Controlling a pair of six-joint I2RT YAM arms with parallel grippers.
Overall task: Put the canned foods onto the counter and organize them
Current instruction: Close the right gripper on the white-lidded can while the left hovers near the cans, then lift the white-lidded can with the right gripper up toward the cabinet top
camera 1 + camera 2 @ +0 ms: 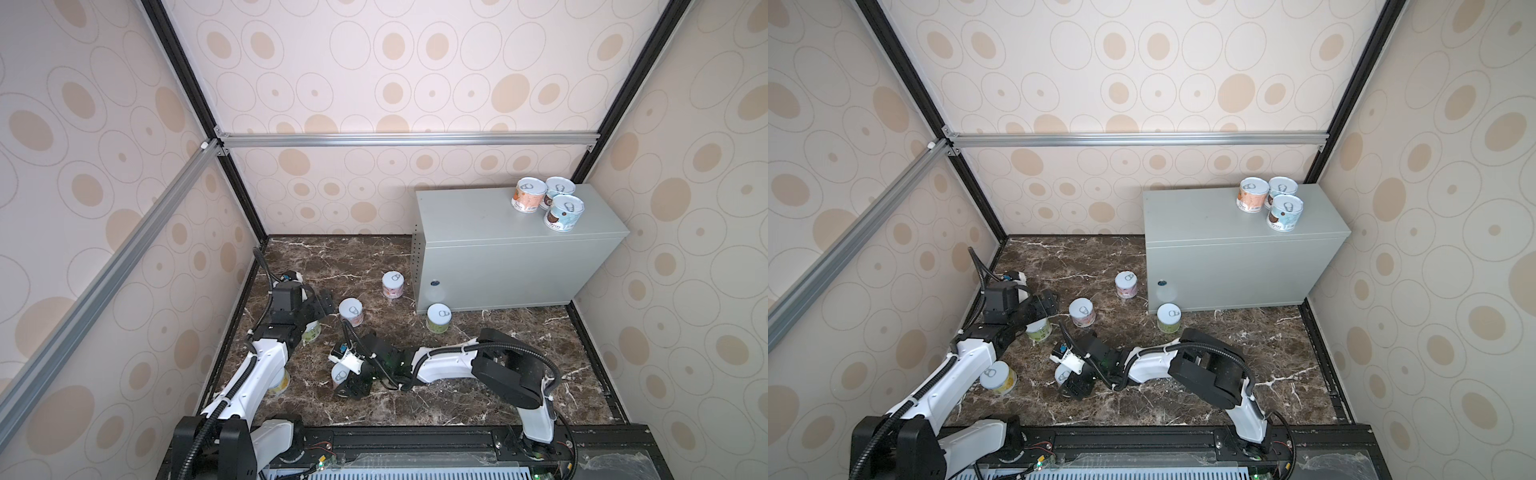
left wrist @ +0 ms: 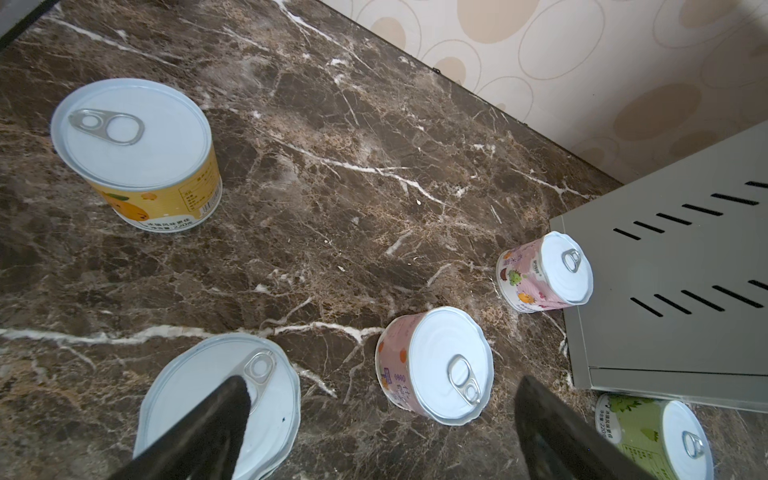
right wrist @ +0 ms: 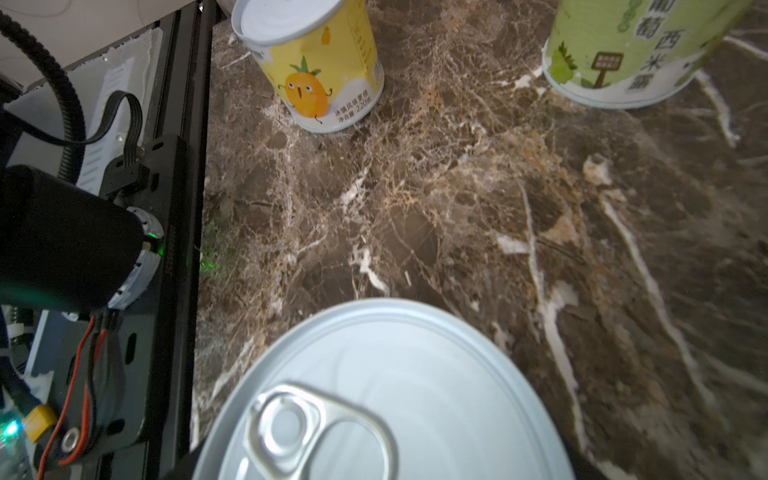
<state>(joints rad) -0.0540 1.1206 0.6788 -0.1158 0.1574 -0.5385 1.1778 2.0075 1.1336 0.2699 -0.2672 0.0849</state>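
Three placed tins (image 1: 564,212) stand close together at the far right corner of the grey worktop (image 1: 465,216), in the upper right of both top views. This packing seems chosen to keep the long left part of the flat top free for the other canned foods, which wait lower down on the marble surface (image 1: 498,353). A pink tin (image 1: 392,284) and a green tin (image 1: 439,318) stand near the left front corner of the cabinet, the green one just beside its lower edge.

The right end effector (image 1: 347,380) lies low at the lower centre, around a target tin (image 3: 395,395) whose lid fills the bottom of the right wrist view. Its fingers are not visible there, so it cannot be told whether the jaws already press the tin. The left end effector (image 2: 382,382) is spread wide and empty, above tins at the left side.

A yellow tin (image 3: 309,62) is well apart from the target tin, so a straight lift looks free. The carry must then rise over the front edge of the worktop and land left of the three, without touching them.
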